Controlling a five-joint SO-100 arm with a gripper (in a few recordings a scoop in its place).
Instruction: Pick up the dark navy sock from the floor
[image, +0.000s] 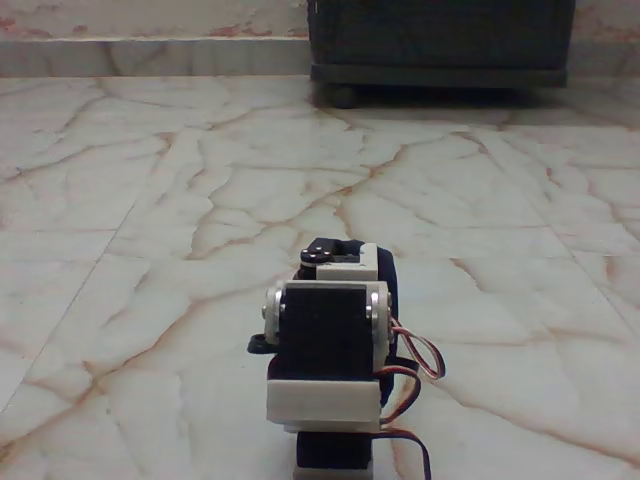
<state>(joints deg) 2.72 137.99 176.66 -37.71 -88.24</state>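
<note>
In the fixed view the camera stands low, close to the ground, and looks along the glossy cream-white marble floor (200, 180) with its reddish-brown veins and thin grout lines. In the lower middle of the picture the white plastic robot arm with black box-shaped servo motors (325, 350) is folded together and seen from behind, so its body covers most of what lies in front of it. A big black servo sits between two white round side plates, with a white bracket under it and a second black block at the bottom edge of the picture. Thin red, brown and black wires (415, 365) curl out from the right side of the arm in loops. On top of the arm a small black part and a white block are visible, and just to the right of the white block there is a dark rounded strip; I cannot tell if this strip is the dark navy sock or a part of the arm. This black and white part is the gripper, seen from behind and pointing away, so I cannot tell if its fingers are spread or pressed together, or if they pinch something. At the far end of the floor, in the upper right, stands a dark wooden cabinet (440, 40) on a round foot (343, 96), against a pale marble skirting along the wall. No brand, label or readable writing is visible on anything.
</note>
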